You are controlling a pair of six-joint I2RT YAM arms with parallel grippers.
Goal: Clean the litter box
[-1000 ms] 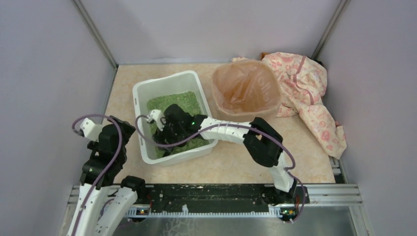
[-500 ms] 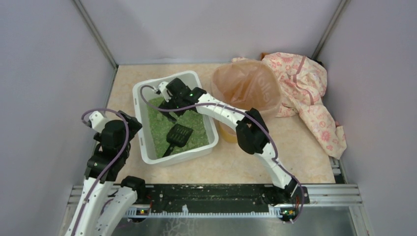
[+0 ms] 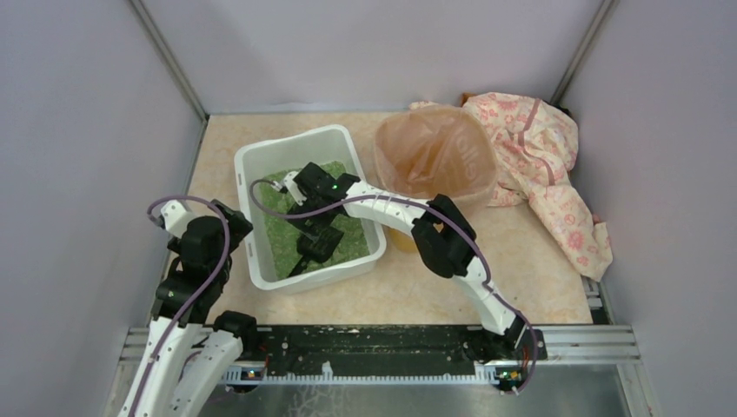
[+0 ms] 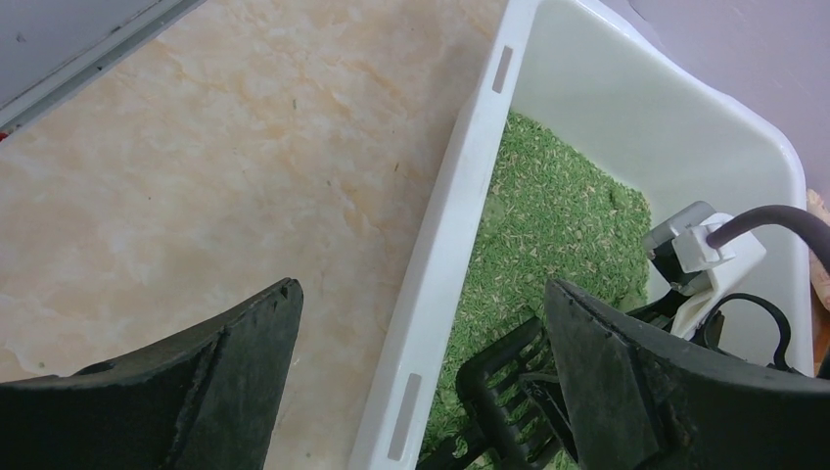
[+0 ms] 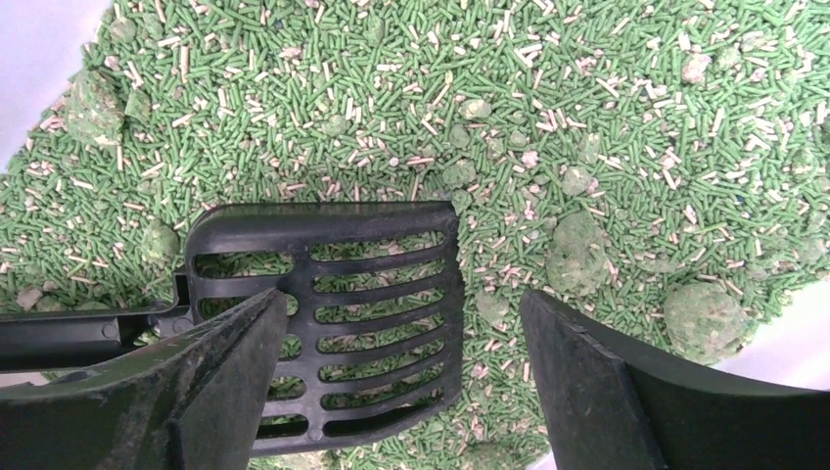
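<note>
Item 1. Litter box: white, rectangular, on the beige table left of centre, filled with green pellet litter. Several rounded clumps lay among the pellets.

Item 2. Scoop: black, slotted, lying flat on the litter in the near half of the box, handle running toward the near-left wall.

Item 3. Right gripper: reached into the box, directly above the scoop head. Jaws were spread wide and empty, one finger to either side of the head in the wrist view; contact with the scoop could not be told.

Item 4. Left gripper: outside the box, just beside its left wall, jaws parted, holding nothing.

Item 5. Bin: lined with a translucent bag, just right of the box.

Item 6. Floral cloth: heaped at the far right.
</note>
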